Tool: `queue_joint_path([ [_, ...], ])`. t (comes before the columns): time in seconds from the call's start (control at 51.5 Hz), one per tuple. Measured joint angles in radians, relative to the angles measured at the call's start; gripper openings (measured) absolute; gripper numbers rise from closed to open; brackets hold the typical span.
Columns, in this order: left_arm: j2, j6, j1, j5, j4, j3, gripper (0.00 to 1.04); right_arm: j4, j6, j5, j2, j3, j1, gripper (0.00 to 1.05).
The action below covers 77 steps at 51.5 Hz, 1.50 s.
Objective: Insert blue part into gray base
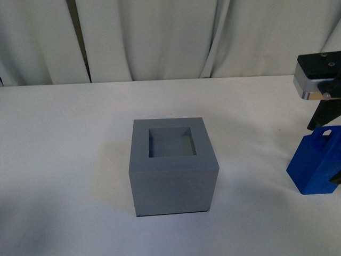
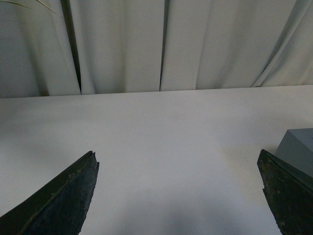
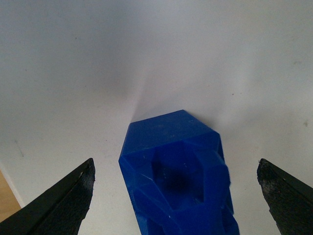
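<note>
The gray base (image 1: 173,166) stands in the middle of the white table, its square recess facing up and holding nothing. One corner of the gray base (image 2: 299,149) shows in the left wrist view. The blue part (image 1: 316,161) stands upright at the right edge, loop handle on top. My right gripper (image 3: 176,169) hangs open right above the blue part (image 3: 176,174), one finger wide on each side, neither touching it. Its black and silver body (image 1: 319,80) shows in the front view. My left gripper (image 2: 178,161) is open over bare table, left of the base.
White curtains (image 1: 170,37) hang behind the table's far edge. In the right wrist view, a table edge with a tan strip (image 3: 7,203) shows beside one finger.
</note>
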Motion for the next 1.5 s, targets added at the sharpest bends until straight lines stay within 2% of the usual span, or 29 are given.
queue_joint_path([
  [0.777,0.000,0.000,0.000,0.000,0.000,0.000,0.99,-0.132,-0.120,0.091,0.122,0.149,0.045,0.97],
  [1.283,0.000,0.000,0.000,0.000,0.000,0.000,0.99,-0.127,-0.149,0.141,0.137,0.163,0.074,0.97],
  [1.341,0.000,0.000,0.000,0.000,0.000,0.000,0.99,-0.122,-0.149,0.144,0.137,0.163,0.075,0.92],
  [1.496,0.000,0.000,0.000,0.000,0.000,0.000,0.99,-0.120,-0.149,0.148,0.137,0.163,0.075,0.62],
])
